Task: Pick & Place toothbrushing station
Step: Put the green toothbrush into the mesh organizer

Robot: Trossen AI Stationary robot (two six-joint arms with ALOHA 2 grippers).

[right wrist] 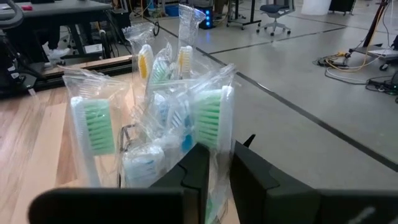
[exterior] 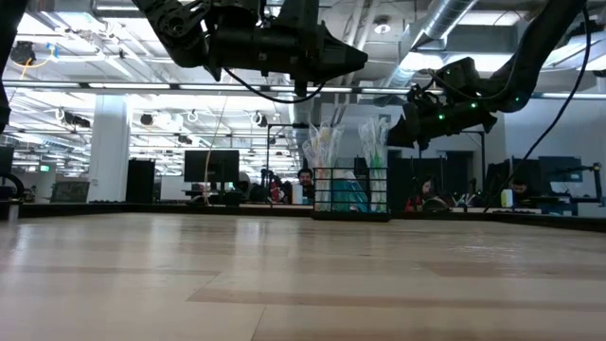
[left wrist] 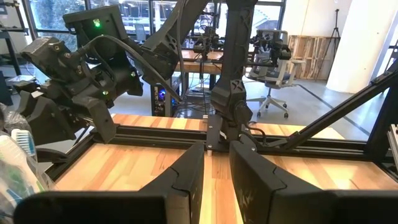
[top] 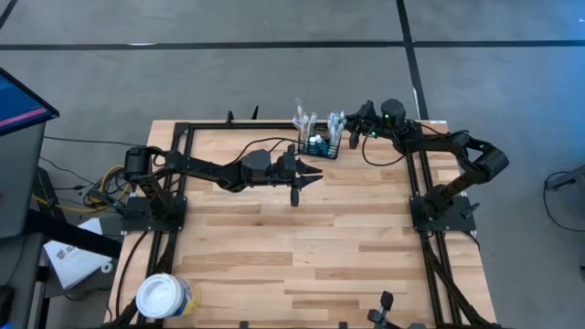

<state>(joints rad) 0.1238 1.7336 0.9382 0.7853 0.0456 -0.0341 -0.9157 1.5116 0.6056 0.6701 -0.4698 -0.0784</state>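
The toothbrushing station [top: 320, 146] is a small black wire-mesh caddy standing upright at the table's far edge. It is stuffed with plastic-wrapped toothbrushes [right wrist: 208, 118] that stick up out of it, and it also shows in the low view [exterior: 350, 194]. My right gripper [top: 345, 128] is right of the caddy at the height of the brush heads. Its fingers [right wrist: 196, 165] stand a narrow gap apart, with a green-bristled wrapped brush just ahead. My left gripper [top: 315, 174] hovers above the table just near of the caddy, narrowly open and empty [left wrist: 216, 168]. My right gripper comes level from the table's right at the wrapped toothbrushes' upper part [right wrist: 217, 134]. The clear wrapper reaches down to the gap between the fingertips. I cannot tell whether the fingers touch it.
A round white tub [top: 164, 297] with a yellow-blue label stands at the table's near left corner. A black frame rail [top: 420, 183] runs along the table's edges. The wood between the arms and the near edge is bare. People sit at desks in the room behind [exterior: 305, 180].
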